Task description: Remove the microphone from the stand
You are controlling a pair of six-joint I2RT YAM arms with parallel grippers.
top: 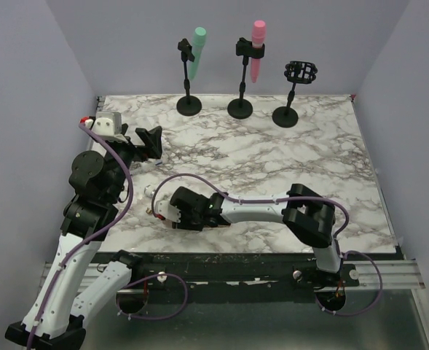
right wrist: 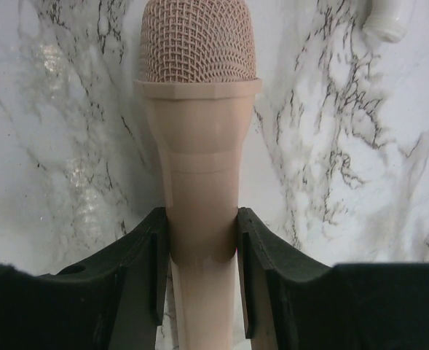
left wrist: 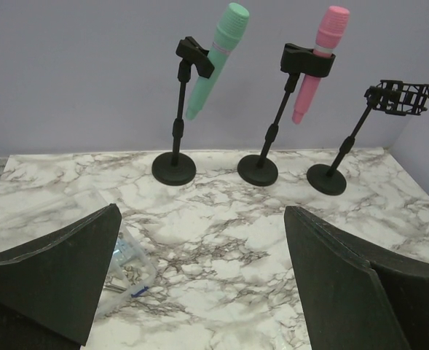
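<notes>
My right gripper (top: 169, 213) is shut on a beige microphone (right wrist: 198, 131), low over the marble table at the near left; its pads (right wrist: 158, 255) press both sides of the handle. In the top view the microphone's head (top: 156, 212) just shows past the fingers. A green microphone (top: 197, 49) sits in the left stand (top: 189, 104) and a pink microphone (top: 258, 45) in the middle stand (top: 240, 108). The right stand (top: 286, 115) carries an empty black cradle (top: 301, 72). My left gripper (top: 153, 143) is open and empty at the far left, facing the stands (left wrist: 174, 169).
A clear plastic item (left wrist: 129, 264) lies on the table by my left finger. A small white object (right wrist: 387, 17) lies just beyond the beige microphone's head. Walls close the back and both sides.
</notes>
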